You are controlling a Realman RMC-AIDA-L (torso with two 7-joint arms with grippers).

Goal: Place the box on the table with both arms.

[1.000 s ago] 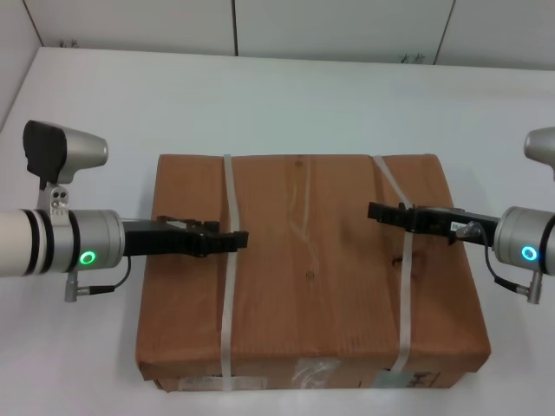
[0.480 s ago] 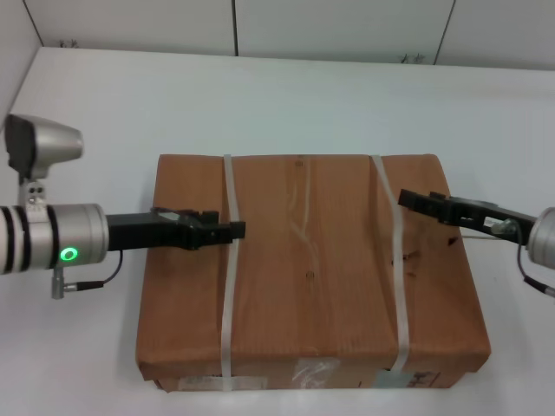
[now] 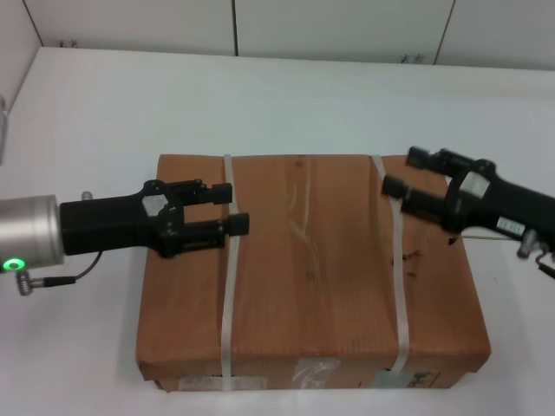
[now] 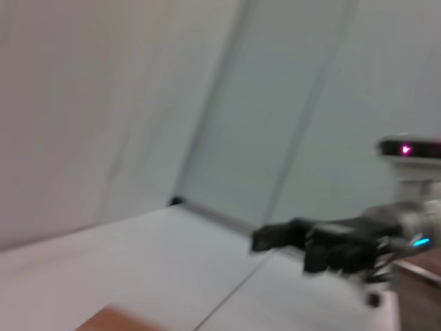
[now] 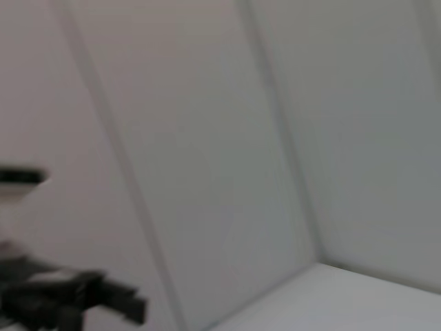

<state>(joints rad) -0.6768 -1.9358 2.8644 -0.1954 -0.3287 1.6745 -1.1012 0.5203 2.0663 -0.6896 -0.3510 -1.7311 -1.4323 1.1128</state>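
Observation:
The brown paper-wrapped box [image 3: 312, 277] lies flat on the white table [image 3: 286, 104], with two white straps [image 3: 227, 303] across it and tape and labels on its near edge. My left gripper [image 3: 231, 208] is over the box's left part by the left strap, open and holding nothing. My right gripper [image 3: 404, 172] is over the box's far right part by the right strap, open and empty. The left wrist view shows the right gripper [image 4: 275, 238] across from it and a corner of the box [image 4: 110, 318]. The right wrist view shows the left gripper [image 5: 131, 303], blurred.
Pale wall panels [image 3: 347, 26] rise along the table's far edge and another wall [image 3: 13, 52] stands at its left. White tabletop shows on all sides of the box. The box's near edge lies close to the bottom of the head view.
Both wrists have turned, so the fingers now show spread apart. The left arm has risen, its fingertips still by the left strap; the right gripper has moved toward the box's far right corner. The box has not moved.

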